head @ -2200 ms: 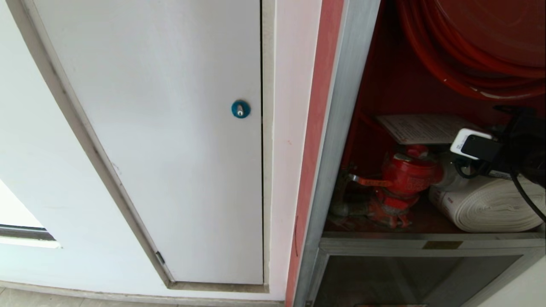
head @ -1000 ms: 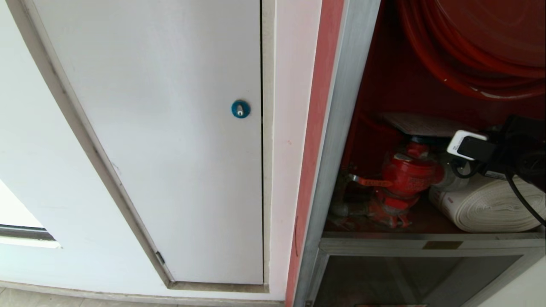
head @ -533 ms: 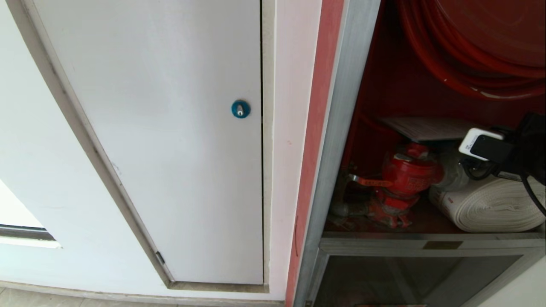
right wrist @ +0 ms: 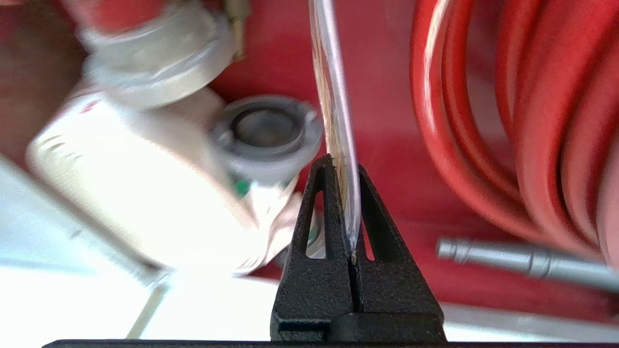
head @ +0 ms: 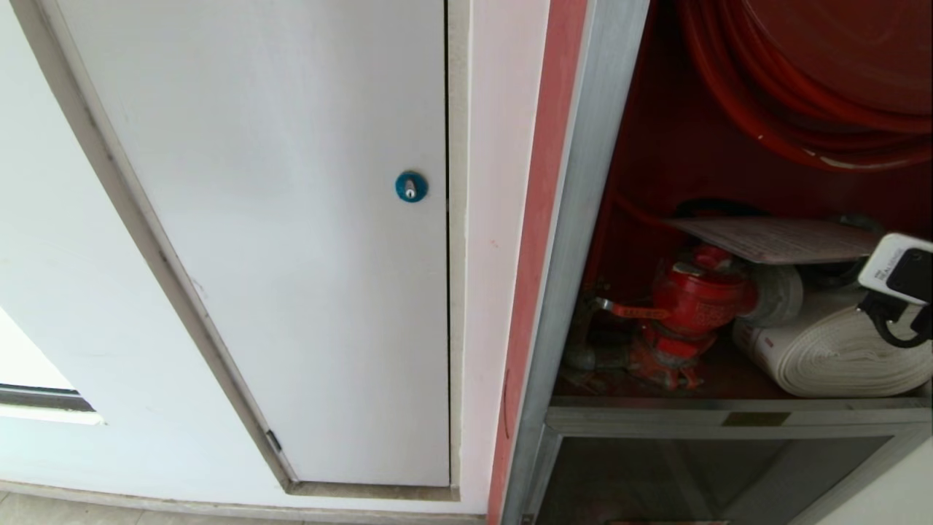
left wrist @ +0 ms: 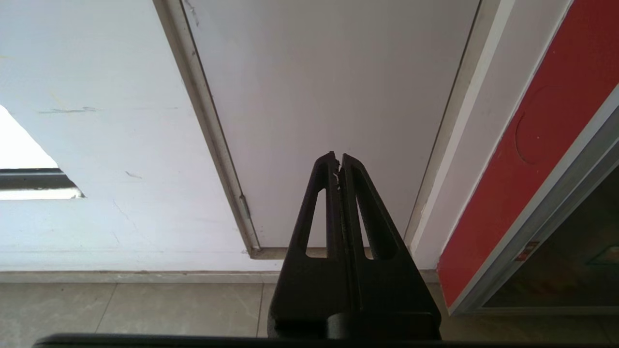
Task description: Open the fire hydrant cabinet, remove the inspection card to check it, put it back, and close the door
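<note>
Jaws of the right gripper (right wrist: 344, 193) are clamped on one inspection card (right wrist: 336, 121), held edge-on inside the fire hydrant cabinet (head: 583, 219). Beside them lie one white hose roll (head: 838, 357) and one red valve (head: 692, 299). Left gripper (left wrist: 338, 162) jaws are pressed together, holding nothing.

Evenly daylit white wall (head: 73, 255) and panel; dim, shadowed red interior of the fire hydrant cabinet (head: 656, 146). Blown-out rolled hose (right wrist: 145, 193) and motion blur in the right wrist view.
</note>
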You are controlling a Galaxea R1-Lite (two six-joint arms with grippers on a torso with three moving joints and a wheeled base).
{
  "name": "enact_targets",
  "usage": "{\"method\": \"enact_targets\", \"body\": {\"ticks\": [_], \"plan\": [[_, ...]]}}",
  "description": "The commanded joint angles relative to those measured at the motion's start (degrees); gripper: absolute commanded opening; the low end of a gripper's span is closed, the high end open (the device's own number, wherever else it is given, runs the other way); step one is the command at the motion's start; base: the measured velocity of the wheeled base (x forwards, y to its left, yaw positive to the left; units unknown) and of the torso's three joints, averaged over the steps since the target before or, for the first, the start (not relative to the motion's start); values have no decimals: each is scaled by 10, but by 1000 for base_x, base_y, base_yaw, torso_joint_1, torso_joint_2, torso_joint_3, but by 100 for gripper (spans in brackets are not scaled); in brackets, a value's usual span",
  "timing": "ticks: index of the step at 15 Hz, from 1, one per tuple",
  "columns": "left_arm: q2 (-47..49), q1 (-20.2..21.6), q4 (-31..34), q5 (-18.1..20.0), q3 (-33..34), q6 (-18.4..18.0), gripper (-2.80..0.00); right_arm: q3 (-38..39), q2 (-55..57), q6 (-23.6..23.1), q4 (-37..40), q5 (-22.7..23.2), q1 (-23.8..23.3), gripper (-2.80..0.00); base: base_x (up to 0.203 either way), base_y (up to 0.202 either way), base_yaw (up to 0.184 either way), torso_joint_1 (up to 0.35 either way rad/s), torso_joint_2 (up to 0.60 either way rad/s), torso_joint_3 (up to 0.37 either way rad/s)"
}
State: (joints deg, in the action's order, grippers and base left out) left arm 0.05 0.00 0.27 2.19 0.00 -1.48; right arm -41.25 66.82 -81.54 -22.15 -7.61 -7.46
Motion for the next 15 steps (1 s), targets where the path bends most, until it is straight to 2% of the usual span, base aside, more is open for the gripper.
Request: {"method": "enact_targets", "body": {"ticks": [1,3,7,9,15], "plan": [[0,0,0,0,0,0,-280,-2,-56,4,29,0,0,-280,0,0,0,0,0,0],[0,0,0,0,0,0,-280,-4,-79,25,61,0,0,-280,0,0,0,0,0,0],[0,0,0,0,0,0,-280,-4,-112,98,119,6,1,-280,0,0,0,0,0,0],[0,0,0,0,0,0,-280,-5,-121,133,128,16,2,-280,0,0,0,0,0,0],[0,0,0,0,0,0,-280,-23,-162,257,227,59,4,-280,0,0,0,0,0,0]]}}
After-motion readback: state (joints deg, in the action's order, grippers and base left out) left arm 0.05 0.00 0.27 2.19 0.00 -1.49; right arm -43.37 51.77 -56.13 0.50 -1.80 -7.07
